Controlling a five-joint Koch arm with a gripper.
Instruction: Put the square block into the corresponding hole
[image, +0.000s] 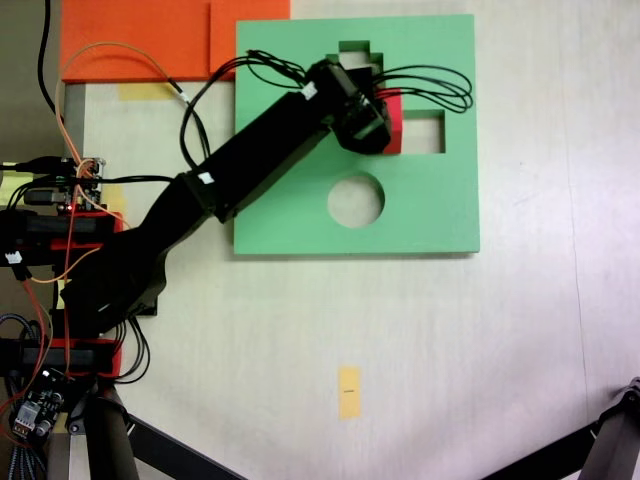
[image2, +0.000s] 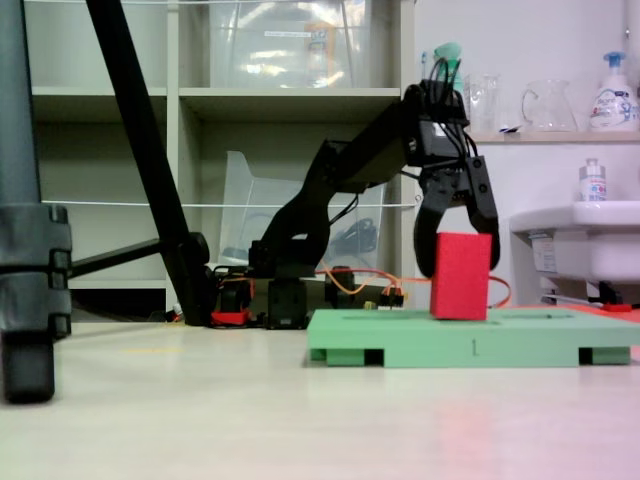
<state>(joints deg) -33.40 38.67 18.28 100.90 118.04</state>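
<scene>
pincer (image2: 462, 245) closed on the top of the red block (image2: 461, 276). block stands upright at the left end of the square hole (image: 422, 132) in green board (image2: 470, 345).

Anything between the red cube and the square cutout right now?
Nothing visible. The red cube stands upright on the green board with the gripper at its top, right at the left end of the square cutout. The cutout's uncovered part looks free.
</scene>
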